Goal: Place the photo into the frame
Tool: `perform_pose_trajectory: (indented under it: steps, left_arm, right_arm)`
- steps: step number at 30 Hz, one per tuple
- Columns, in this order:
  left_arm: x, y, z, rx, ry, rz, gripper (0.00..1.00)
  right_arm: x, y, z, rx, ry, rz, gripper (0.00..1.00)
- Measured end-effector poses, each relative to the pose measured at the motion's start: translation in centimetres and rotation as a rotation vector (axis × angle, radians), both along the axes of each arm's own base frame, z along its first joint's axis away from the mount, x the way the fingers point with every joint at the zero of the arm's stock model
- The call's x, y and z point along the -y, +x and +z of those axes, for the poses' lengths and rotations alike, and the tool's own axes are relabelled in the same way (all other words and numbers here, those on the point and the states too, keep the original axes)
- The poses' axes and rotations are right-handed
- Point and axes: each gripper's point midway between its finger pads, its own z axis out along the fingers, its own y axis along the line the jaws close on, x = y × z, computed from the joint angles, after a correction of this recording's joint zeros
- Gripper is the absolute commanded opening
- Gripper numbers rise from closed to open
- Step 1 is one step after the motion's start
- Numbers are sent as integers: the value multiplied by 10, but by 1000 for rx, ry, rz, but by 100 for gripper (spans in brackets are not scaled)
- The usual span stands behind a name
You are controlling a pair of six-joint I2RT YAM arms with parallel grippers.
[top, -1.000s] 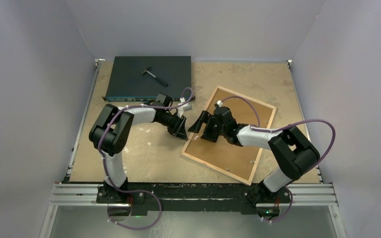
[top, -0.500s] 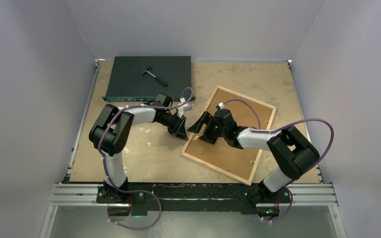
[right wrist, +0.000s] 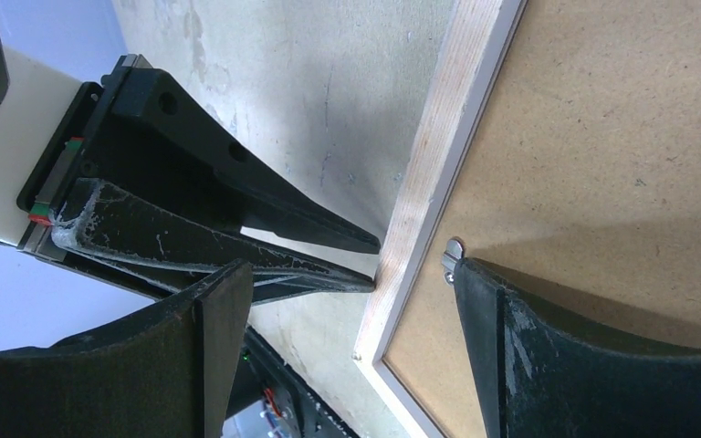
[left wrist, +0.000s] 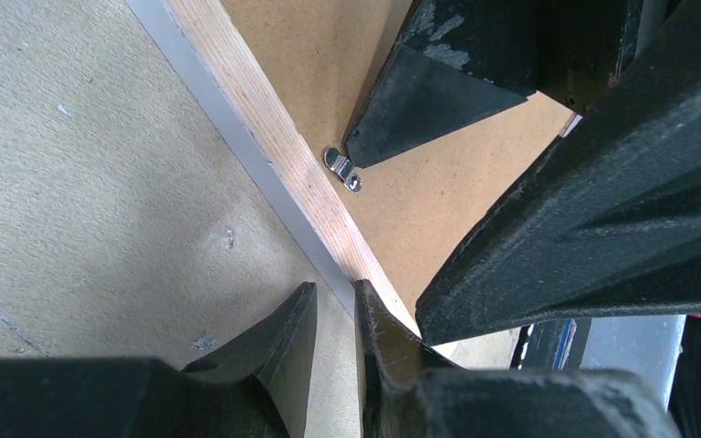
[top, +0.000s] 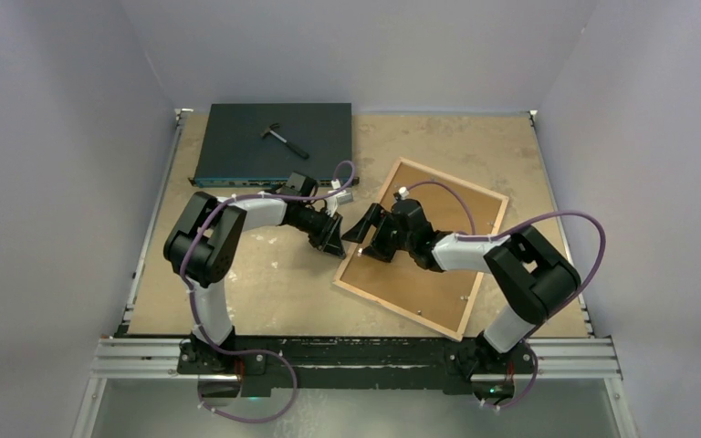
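The rough beige chipboard desk carries the rectangular frame, which lies face down right of centre, a pale wood rim around a smooth brown board. A flat dark box lies at the far left. The right tool stands wide, one tip at a small shiny clip. The left tool is narrow at the rim; whether it pinches the rim I cannot tell.

A worn tan tabletop, scuffed and blotched with paler patches, is enclosed on three sides by plain, pale lavender-grey panels: a back wall along the far edge, a left wall and a right wall along the side edges. An aluminium rail is fixed along the near edge. The scene is lit softly and evenly.
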Motion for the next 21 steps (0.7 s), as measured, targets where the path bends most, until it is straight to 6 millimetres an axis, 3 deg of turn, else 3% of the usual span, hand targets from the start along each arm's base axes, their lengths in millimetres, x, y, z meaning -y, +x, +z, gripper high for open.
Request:
perform_pose_trajectory:
  steps: [21]
  left_arm:
    - [-3,1,-7,22,24,5,17]
  right_arm:
    - [-20,-2,0,40,22,109,84]
